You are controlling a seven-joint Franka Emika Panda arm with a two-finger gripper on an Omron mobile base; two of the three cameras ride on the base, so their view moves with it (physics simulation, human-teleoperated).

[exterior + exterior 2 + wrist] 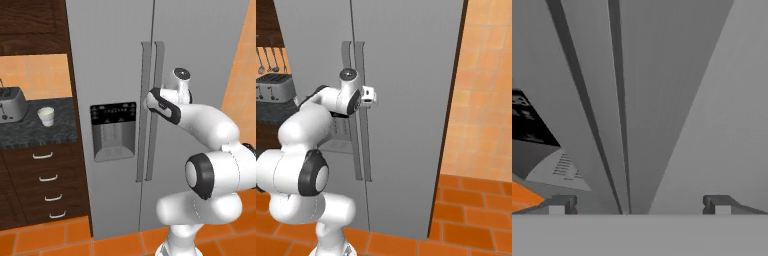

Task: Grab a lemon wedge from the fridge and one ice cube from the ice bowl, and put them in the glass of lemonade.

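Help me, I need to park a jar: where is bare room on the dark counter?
The dark speckled counter is bare in front of the steel toaster and between the whitish tapered cup and the grey steel fridge. The toaster-to-cup gap is tighter.

White arm folded, rising from the base low in both base views. Shoulder and elbow bulk sit low and near; dark joint bands at the elbow and forearm. Forearm reaches up and away toward the far side, wrist bent so the hand points steeply down at about mid height. Wrist cap faces up, round and grey. Gripper (pixel 639 205) tilted down, jaws spread wide, nothing between them. In the hand view both finger tips (pixel 562 204) stand well apart, one at each side of the lower frame. From the right base view the hand (pixel 367 96) juts out to the right of the wrist
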